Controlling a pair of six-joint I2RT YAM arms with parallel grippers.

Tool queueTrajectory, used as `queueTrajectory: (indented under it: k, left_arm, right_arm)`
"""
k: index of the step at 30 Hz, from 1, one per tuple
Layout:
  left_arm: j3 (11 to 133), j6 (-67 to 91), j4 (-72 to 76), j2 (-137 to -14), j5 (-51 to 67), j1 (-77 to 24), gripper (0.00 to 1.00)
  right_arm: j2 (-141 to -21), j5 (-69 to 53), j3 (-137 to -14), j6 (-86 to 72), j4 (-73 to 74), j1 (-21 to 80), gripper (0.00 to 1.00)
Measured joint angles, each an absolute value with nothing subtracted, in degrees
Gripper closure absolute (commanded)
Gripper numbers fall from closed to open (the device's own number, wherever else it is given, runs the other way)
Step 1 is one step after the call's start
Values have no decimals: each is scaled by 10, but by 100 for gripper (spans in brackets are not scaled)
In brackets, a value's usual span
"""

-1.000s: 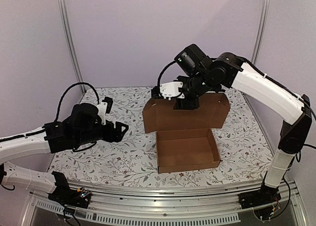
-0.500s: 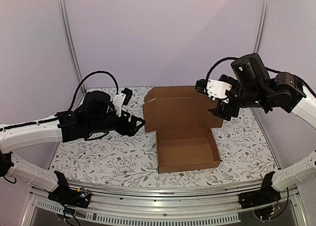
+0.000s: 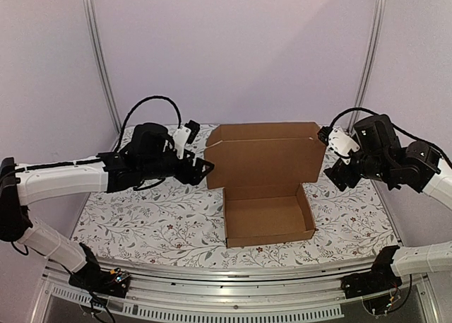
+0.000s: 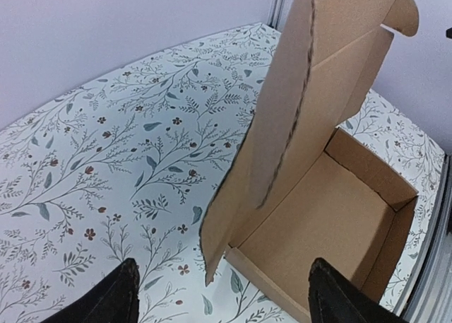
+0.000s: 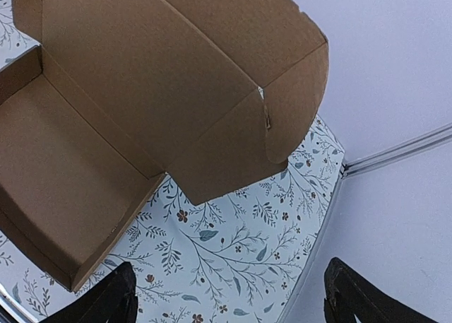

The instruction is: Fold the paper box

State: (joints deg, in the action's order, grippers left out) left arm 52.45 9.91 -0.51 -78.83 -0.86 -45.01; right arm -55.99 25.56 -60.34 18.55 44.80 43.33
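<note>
The paper box sits mid-bench, its tray formed and its lid upright. The left hand and right hand flank it, both wide and empty. Best to press both side flaps inward evenly before lowering the lid.

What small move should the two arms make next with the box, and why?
The paper box has its tray formed, but the lid stands upright; the left gripper and right gripper are open beside its edges. Probably bring both inward onto its side flaps.
</note>
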Motion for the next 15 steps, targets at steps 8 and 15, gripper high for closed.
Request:
queueTrajectory:
  k: [8,15]
  left_arm:
    - [524,71,65,-793,76,-408,37]
    - [520,64,101,-810,145,-385,49]
  right_arm:
    - [-555,204,-558,151,392,373,9]
    - [-555,175,-548,139,366,355,9]
